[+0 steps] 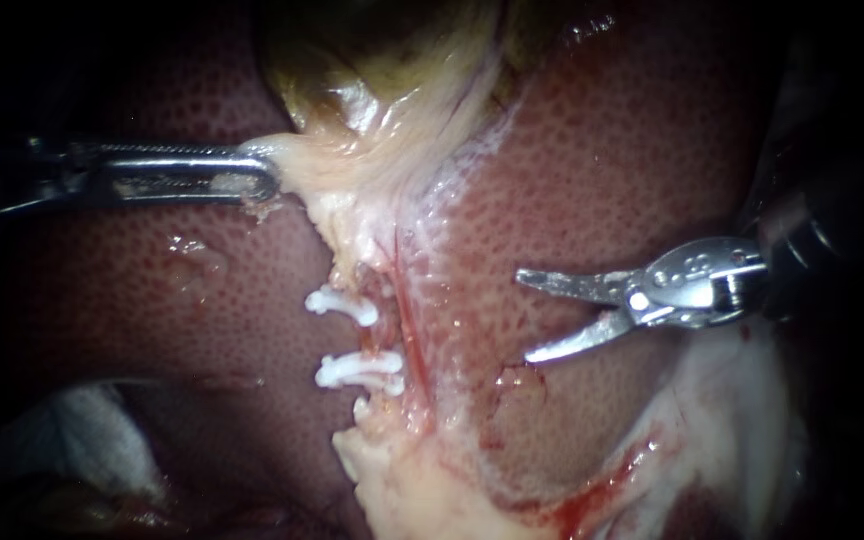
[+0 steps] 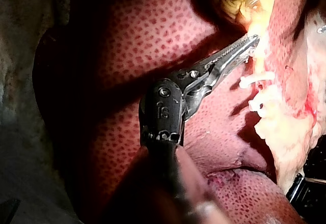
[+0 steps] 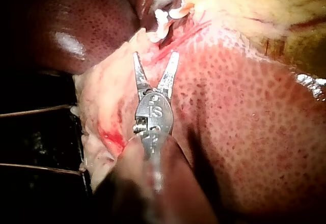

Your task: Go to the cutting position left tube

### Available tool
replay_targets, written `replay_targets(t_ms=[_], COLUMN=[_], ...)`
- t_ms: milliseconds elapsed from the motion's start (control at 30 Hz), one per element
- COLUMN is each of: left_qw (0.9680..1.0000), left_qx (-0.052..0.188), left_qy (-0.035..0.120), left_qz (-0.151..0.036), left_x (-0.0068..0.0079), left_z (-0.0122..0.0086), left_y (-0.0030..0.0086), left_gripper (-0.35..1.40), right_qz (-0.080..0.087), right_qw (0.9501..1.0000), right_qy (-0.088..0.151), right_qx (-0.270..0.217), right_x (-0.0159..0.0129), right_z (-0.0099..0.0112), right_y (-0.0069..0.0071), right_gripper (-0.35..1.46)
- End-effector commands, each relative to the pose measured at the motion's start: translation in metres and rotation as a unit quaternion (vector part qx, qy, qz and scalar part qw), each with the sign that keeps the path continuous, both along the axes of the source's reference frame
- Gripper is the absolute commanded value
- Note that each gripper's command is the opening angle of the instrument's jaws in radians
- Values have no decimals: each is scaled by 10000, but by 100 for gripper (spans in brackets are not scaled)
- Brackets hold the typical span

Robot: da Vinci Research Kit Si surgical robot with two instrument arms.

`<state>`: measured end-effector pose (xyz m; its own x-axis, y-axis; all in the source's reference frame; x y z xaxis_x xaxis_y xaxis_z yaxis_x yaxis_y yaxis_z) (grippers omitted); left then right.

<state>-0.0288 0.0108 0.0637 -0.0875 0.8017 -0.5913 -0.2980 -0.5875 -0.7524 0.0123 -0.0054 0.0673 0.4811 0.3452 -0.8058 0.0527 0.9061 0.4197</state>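
Two white clips (image 1: 344, 303) (image 1: 360, 370) sit one below the other on the pale left tube (image 1: 380, 338), beside a thin red strand (image 1: 410, 325). My right instrument (image 1: 524, 315) enters from the right with its blades open, lying over the liver well to the right of the clips and touching neither tube. In the right wrist view the open blades (image 3: 156, 55) point toward the clips (image 3: 164, 19), a short way ahead. My left instrument (image 1: 262, 172) has its jaws shut on pale tissue at the gallbladder (image 1: 372, 90) neck, above the clips; the left wrist view shows the same grip (image 2: 249, 43).
Speckled red liver (image 1: 612, 160) surrounds the field. Pale fatty tissue with some blood (image 1: 592, 495) lies below the clips and to the right. White gauze (image 1: 82, 430) shows at the lower left. Dark bars (image 3: 35, 112) lie beside the tissue in the right wrist view.
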Motion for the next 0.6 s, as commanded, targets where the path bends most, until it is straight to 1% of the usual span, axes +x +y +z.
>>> replay_targets(t_ms=[33,167,267,467,600], left_qw=[10000,10000,10000,10000,10000], left_qx=[-2,-8,-12,-17,-21], left_qy=[4,11,18,29,42], left_qz=[-3,-11,-20,-33,-50], left_x=[-1,-2,-4,-7,-7], left_z=[1,0,-1,-2,-4], left_y=[-1,-3,-4,-7,-8], left_gripper=[-35,-35,-35,-35,-35], right_qz=[-21,-30,-42,-90,-141], right_qw=[10000,9994,9988,9976,9970], right_qy=[-13,-84,-124,-189,-164], right_qx=[76,319,462,653,748], right_x=[5,27,42,69,83], right_z=[6,34,53,83,96], right_y=[-3,-19,-27,-38,-44], right_gripper=[143,143,143,143,143])
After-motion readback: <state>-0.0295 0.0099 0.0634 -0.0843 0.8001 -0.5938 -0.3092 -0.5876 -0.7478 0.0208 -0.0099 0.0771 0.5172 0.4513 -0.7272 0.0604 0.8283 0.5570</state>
